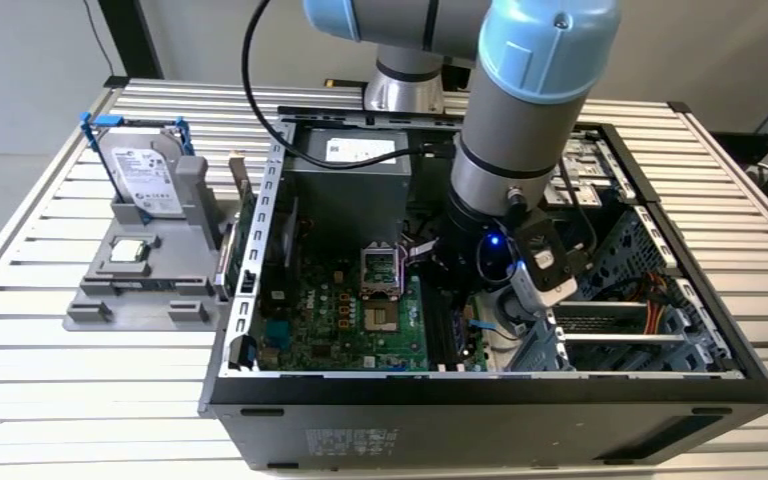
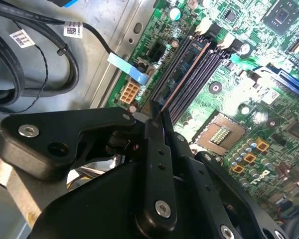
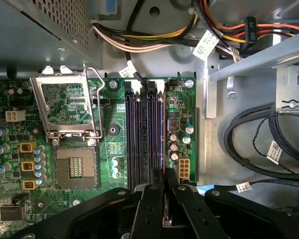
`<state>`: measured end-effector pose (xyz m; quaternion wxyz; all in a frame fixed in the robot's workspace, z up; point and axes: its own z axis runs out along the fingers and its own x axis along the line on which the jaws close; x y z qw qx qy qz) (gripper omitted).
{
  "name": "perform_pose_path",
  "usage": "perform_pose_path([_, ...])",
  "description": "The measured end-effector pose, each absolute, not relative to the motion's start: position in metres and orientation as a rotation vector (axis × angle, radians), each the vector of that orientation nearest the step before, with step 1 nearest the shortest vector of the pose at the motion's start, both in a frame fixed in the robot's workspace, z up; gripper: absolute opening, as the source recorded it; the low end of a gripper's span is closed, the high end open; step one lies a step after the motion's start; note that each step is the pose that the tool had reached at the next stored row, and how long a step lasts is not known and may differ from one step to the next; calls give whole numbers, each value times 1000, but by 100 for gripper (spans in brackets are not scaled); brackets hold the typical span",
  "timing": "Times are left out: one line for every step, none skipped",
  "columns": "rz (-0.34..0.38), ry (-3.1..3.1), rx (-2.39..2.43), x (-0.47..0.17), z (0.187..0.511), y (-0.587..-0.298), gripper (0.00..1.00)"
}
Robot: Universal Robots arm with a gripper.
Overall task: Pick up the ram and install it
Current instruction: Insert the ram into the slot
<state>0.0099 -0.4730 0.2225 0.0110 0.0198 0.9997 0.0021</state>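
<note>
Pincer [image 3: 164, 191] sits low inside the open computer case [image 1: 491, 385], directly over the memory slots [image 3: 145, 134] of the green board [image 3: 114, 144]. In both wrist views its two fingers [image 2: 157, 149] are pressed close with a thin dark edge between them, which I judge to be the ram [image 2: 185, 74], held on its edge and running along one slot with a reddish line. Whether it is already seated, I cannot tell.

Risk now is poor alignment: if the stick is slightly tilted or the notch does not meet the slot key, pushing down could bend the board or jam the stick. Side latches could also stay unlocked. Cables [image 3: 249, 134] lie beside the slots and the open processor socket [image 3: 74, 164] is near, so a sideways slip may strike them.
</note>
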Motion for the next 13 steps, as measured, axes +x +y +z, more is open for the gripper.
perform_pose_path([7,3119,61,10,222,-473,0])
perform_pose_path([7,3119,61,10,222,-473,0])
perform_pose_path([7,3119,61,10,222,-473,0])
perform_pose_path([7,3119,61,10,222,-473,0])
perform_pose_path([7,3119,61,10,221,-473,0])
perform_pose_path([7,3119,61,10,221,-473,0])
perform_pose_path([7,3119,61,10,220,-473,0])
perform_pose_path([6,3119,61,10,220,-473,0])
perform_pose_path([6,3119,61,10,220,-473,0])
perform_pose_path([5,3120,61,10,220,-473,0])
perform_pose_path([5,3120,61,10,221,-473,0])
perform_pose_path([4,3119,61,10,222,-473,0])
perform_pose_path([3,3120,61,10,224,-473,0])
